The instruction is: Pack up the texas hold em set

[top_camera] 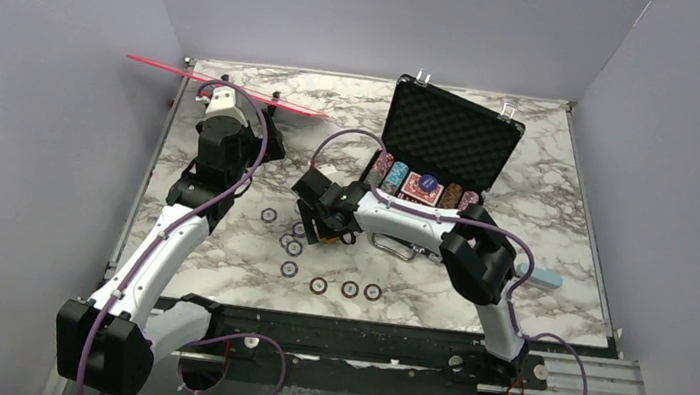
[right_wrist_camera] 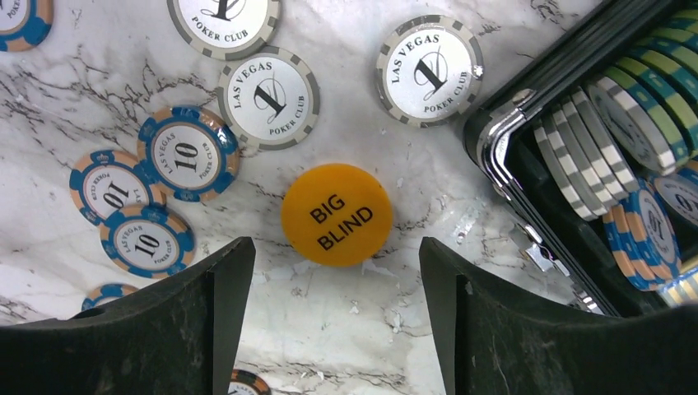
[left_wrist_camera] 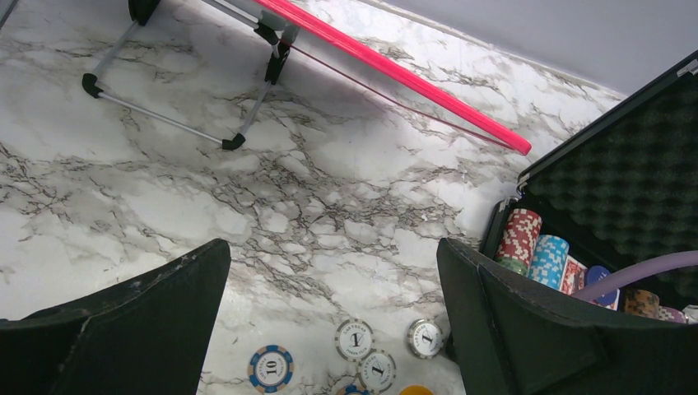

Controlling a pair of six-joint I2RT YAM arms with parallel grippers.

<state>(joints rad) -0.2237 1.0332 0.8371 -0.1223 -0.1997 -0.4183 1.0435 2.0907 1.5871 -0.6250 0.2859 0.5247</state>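
Note:
The texas hold em set's black briefcase (top_camera: 450, 134) stands open at the back right, foam lid up, rows of chips (top_camera: 422, 187) inside. Loose chips (top_camera: 291, 247) lie scattered on the marble in front of it. My right gripper (top_camera: 318, 216) hangs open, low over the table beside the case's left corner. In the right wrist view an orange BIG BLIND button (right_wrist_camera: 337, 214) lies flat just ahead of the open right gripper (right_wrist_camera: 336, 247), among white 1 chips (right_wrist_camera: 269, 97) and blue 10 chips (right_wrist_camera: 188, 153). My left gripper (left_wrist_camera: 333, 247) is wide open and holds nothing, above bare marble at the back left.
A pink strip (top_camera: 229, 85) on wire legs (left_wrist_camera: 169, 119) stands at the back left. A small light-blue block (top_camera: 546, 278) lies at the right, by the right arm. The case's metal corner (right_wrist_camera: 502, 140) is close to the right finger. Grey walls enclose the table.

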